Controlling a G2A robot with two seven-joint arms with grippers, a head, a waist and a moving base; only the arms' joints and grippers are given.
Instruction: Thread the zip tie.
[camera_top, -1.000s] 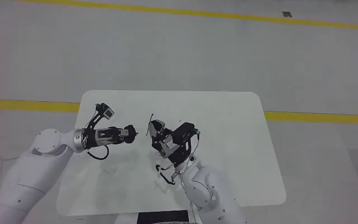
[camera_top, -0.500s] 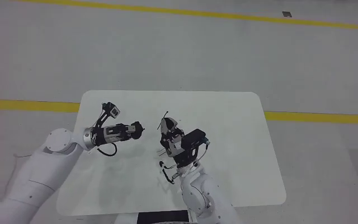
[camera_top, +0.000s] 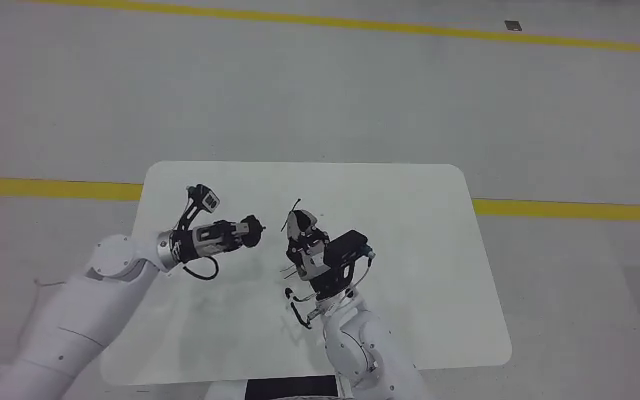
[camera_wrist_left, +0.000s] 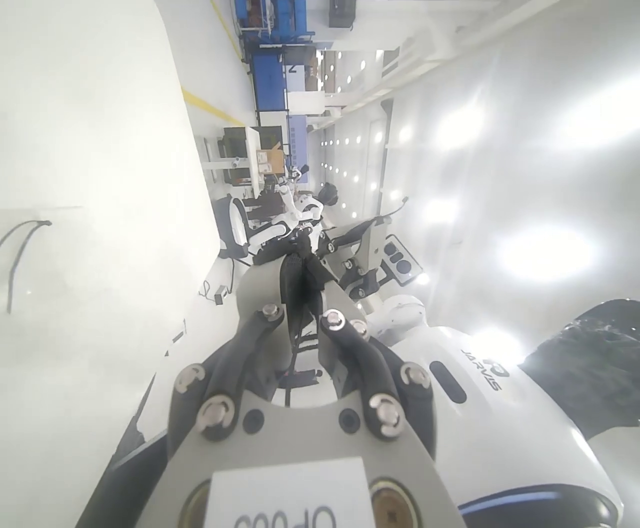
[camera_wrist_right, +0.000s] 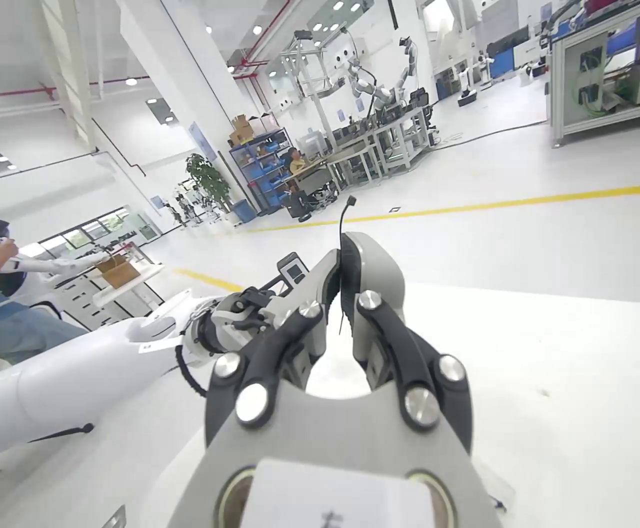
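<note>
The right gripper (camera_wrist_right: 346, 260) is closed tight on the zip tie (camera_wrist_right: 342, 220). The tie's long axis runs along the jaws, and its head stands out beyond the tips. The left gripper (camera_top: 254, 229) is pressed shut and holds another zip tie. It sits a little apart, pointing across at the other tie.

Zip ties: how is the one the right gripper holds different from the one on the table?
The held zip tie sticks out straight, pinched in the right gripper's jaws; the table zip tie lies loose and bent into a curve. Both are thin and black.
</note>
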